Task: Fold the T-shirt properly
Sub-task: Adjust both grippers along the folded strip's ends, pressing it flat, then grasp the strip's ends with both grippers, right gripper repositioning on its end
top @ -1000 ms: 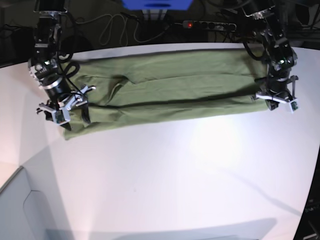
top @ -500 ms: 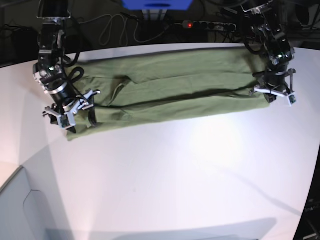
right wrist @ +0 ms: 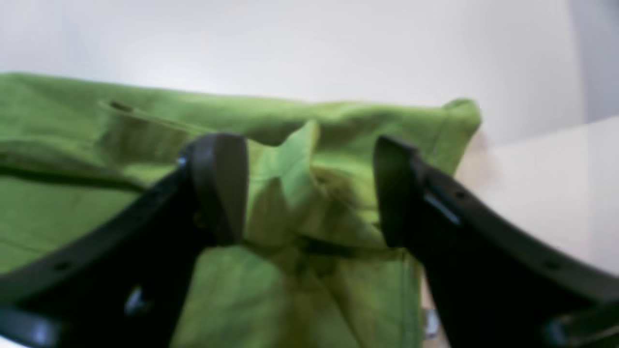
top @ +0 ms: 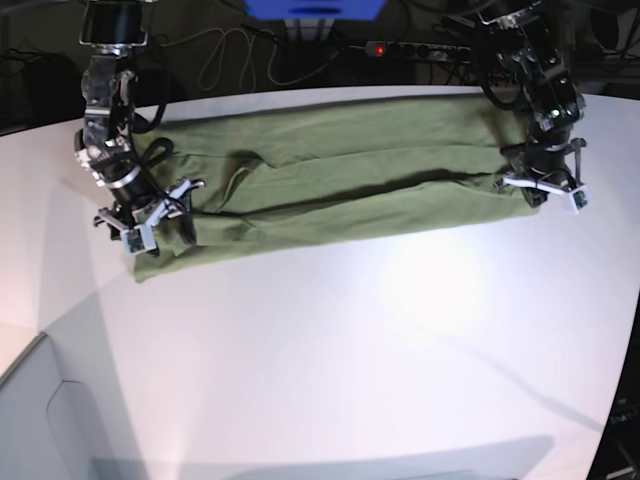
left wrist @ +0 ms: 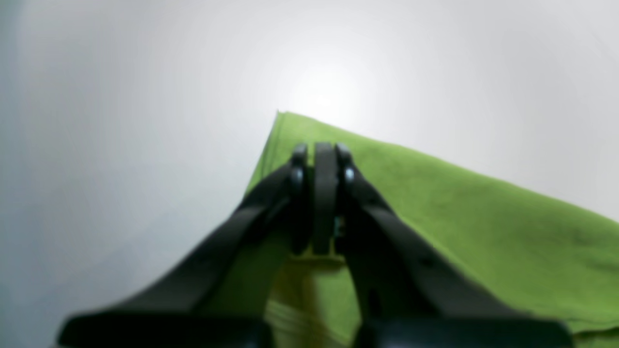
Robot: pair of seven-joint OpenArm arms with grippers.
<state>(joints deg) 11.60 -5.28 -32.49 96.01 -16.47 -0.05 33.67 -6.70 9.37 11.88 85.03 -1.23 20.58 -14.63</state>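
**Stretching a Green Shirt Between Two Arms**

Lying across the far half of the smooth white counter [top: 330, 340], the plain olive-green short-sleeved cotton T-shirt [top: 340, 185] was folded lengthwise into a long band that ran nearly the full span between the two arms. A dark crease ran along its middle, and soft wrinkles gathered near the end on the base view's left.

The left tool [top: 541, 190], at the band's end on the base view's right, had its black jaws pressed together. In the left wrist view, the left tool [left wrist: 319, 157] sat over the cloth's corner, with green fabric showing below its tips, but a blur hid whether any cloth was pinched between them.

The right tool [top: 158, 218] stood at the opposite end, near the shirt's front corner. In the right wrist view its jaws were spread apart, and the right tool [right wrist: 309, 193] straddled a bunched ridge of green fabric that rose between the two black fingers [right wrist: 220, 183]. The cloth looked loose in that gap, not clamped.

Behind the counter, a black power strip with a red light [top: 415, 48] and coiled cables lay in the dark background.
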